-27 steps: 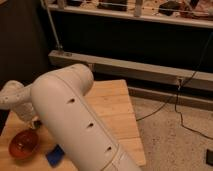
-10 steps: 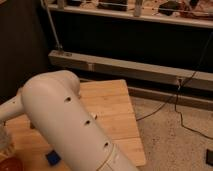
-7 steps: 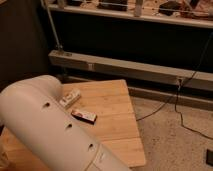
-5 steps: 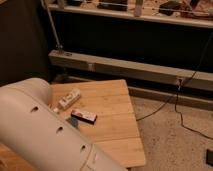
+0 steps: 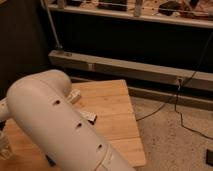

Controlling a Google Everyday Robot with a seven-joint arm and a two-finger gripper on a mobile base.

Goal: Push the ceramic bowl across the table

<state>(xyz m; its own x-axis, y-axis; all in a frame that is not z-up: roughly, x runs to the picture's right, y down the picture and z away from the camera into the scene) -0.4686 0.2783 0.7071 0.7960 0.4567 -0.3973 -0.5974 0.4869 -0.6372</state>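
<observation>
My big white arm link [image 5: 60, 125] fills the lower left of the camera view and covers most of the left half of the light wooden table [image 5: 112, 107]. The orange-red ceramic bowl is out of view. My gripper [image 5: 4, 145] shows only as a pale grey shape at the left edge, low over the table's front left part.
A small white item [image 5: 75, 95] and a dark-and-white box [image 5: 89, 117] lie near the table's middle, partly behind the arm. A grey rail [image 5: 130, 70] runs along the wall behind. A black cable [image 5: 172, 102] lies on the speckled floor to the right.
The arm link has swung up and to the right, covering more of the table. The bowl, in view at the front left 2.7 s ago, is now out of view.
</observation>
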